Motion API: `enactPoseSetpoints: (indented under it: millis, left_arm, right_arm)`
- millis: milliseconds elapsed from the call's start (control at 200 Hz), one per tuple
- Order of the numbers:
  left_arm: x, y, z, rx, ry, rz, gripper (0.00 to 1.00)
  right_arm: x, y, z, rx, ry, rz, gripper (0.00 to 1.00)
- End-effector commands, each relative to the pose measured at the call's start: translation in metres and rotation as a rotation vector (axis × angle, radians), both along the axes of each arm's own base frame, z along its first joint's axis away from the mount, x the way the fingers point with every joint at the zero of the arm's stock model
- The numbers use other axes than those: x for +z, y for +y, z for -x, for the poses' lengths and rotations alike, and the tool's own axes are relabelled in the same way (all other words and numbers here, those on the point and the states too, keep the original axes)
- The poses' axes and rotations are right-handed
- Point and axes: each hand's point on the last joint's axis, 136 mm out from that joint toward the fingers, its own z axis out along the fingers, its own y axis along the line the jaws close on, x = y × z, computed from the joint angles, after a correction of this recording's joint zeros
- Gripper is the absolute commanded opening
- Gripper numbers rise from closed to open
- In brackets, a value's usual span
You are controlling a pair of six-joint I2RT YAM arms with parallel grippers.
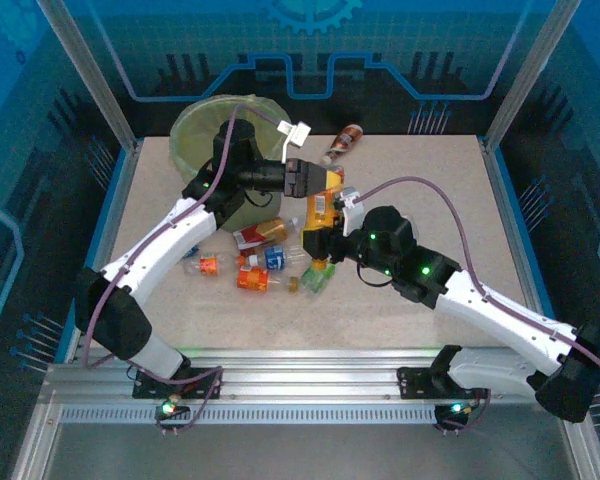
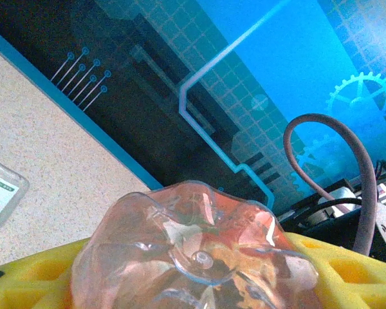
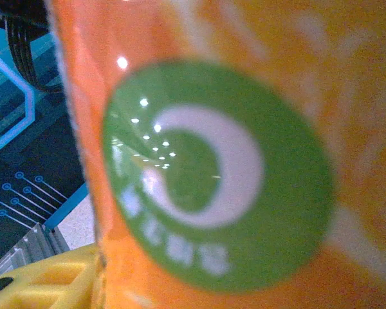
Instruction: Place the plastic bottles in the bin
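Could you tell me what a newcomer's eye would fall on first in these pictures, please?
An orange bottle hangs in mid-air between both grippers. The right gripper holds it from the near side, and the yellow fingers of the left gripper flank its base. At the far left stands the big yellow-green bin, and a heap of small bottles lies on the table in front of it.
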Motion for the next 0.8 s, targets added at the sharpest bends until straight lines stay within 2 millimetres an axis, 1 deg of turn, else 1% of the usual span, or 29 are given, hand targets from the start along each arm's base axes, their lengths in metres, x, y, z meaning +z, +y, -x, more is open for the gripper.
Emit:
enactPoseSetpoints:
  millis: [0,60,100,135,185,240,255,390,475,595,700,795]
  left_arm:
    - [0.013,-0.006,0.011,-0.057,-0.017,0.032,0.47]
    - [0.015,-0.005,0.011,-0.056,-0.022,0.034,0.42]
    - [0.017,-0.005,0.012,-0.055,-0.030,0.037,0.41]
    - [0.020,-0.004,0.012,-0.050,-0.040,0.038,0.41]
    - [0.024,-0.002,0.010,-0.032,-0.055,0.039,0.40]
    - [0.030,0.002,0.007,-0.004,-0.077,0.037,0.39]
    - [0.032,0.004,0.006,0.005,-0.083,0.038,0.38]
    - [0.057,0.027,-0.004,0.103,-0.167,0.028,0.37]
    - [0.069,0.049,-0.020,0.218,-0.222,-0.021,0.37]
    - [0.085,0.090,-0.048,0.410,-0.276,-0.079,0.36]
    - [0.099,0.128,-0.073,0.567,-0.319,-0.105,0.37]
    - [0.106,0.162,-0.095,0.702,-0.355,-0.146,0.37]
  right_arm:
    - [0.011,0.009,0.002,0.035,-0.032,-0.016,0.58]
    - [0.011,0.008,0.001,0.029,-0.030,-0.010,0.60]
    - [0.010,0.007,0.001,0.024,-0.027,-0.004,0.64]
    - [0.008,0.006,0.000,0.018,-0.021,0.003,0.73]
    - [0.007,0.003,0.000,0.005,-0.014,0.014,0.87]
    - [0.004,-0.002,-0.001,-0.017,-0.004,0.029,0.98]
    - [0.004,-0.003,-0.001,-0.022,-0.003,0.030,1.00]
    - [0.004,-0.014,0.003,-0.049,0.006,0.040,1.00]
    - [0.007,-0.022,0.006,-0.064,0.007,0.035,1.00]
    - [0.010,-0.031,0.010,-0.086,0.006,0.026,1.00]
    - [0.008,-0.037,0.012,-0.102,0.015,0.032,1.00]
    - [0.005,-0.041,0.011,-0.124,0.028,0.043,1.00]
